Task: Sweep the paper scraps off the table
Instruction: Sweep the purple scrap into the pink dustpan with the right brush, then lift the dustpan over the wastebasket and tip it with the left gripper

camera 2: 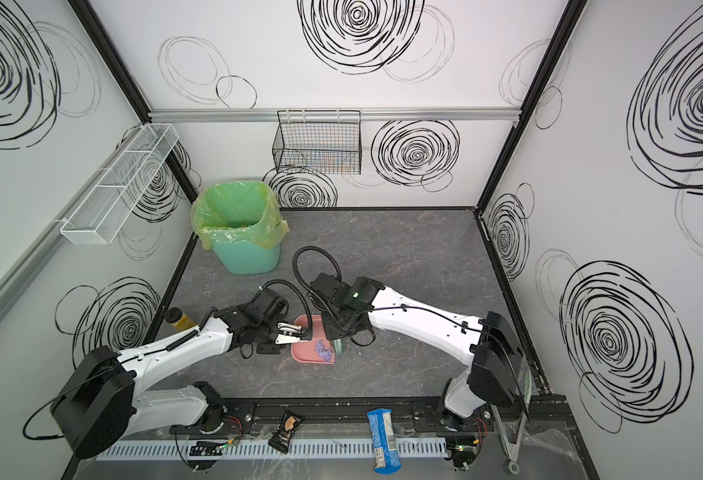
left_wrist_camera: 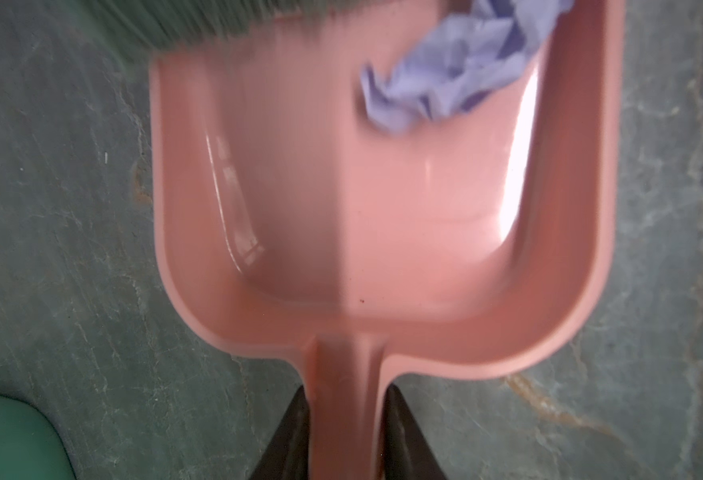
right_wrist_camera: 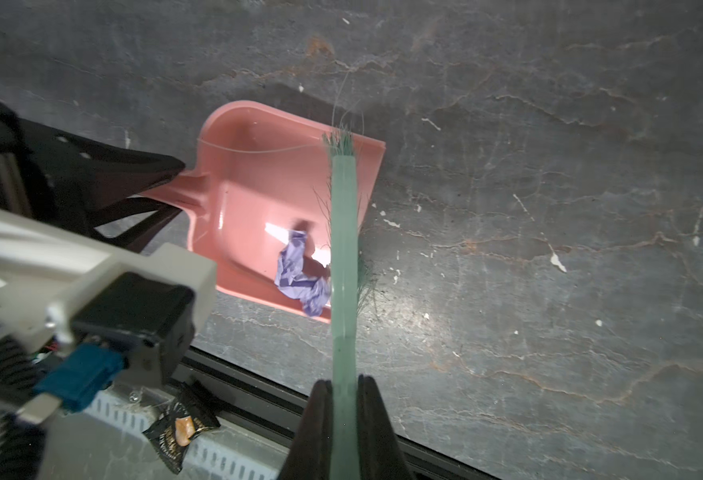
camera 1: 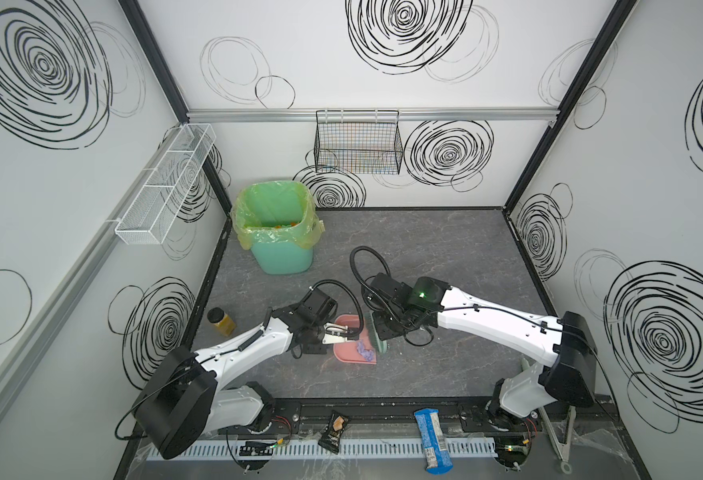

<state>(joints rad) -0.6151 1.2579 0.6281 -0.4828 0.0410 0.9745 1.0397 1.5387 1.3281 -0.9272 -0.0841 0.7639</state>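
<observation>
Clamping brush [right_wrist_camera: 343, 232] in right gripper [right_wrist_camera: 343, 386], jaws pinched tight on handle. Squeezing dustpan [left_wrist_camera: 258, 187] handle in left gripper [left_wrist_camera: 345, 395]. Tail end of sweep, by the look: lavender scrap [left_wrist_camera: 458, 79] inside dustpan, at open lip, right beside bristles, ahead of both grippers, near table [right_wrist_camera: 549, 208] front edge. No other scraps spotted. Next, probably: back brush off, lift dustpan level, dump in bin [camera 1: 283, 257] at far left corner.

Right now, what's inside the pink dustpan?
Crumpled lavender paper scraps lie near the open lip of the dustpan; the rest of its floor is bare. The green brush covers the lip, so anything under its bristles is hidden.
</observation>
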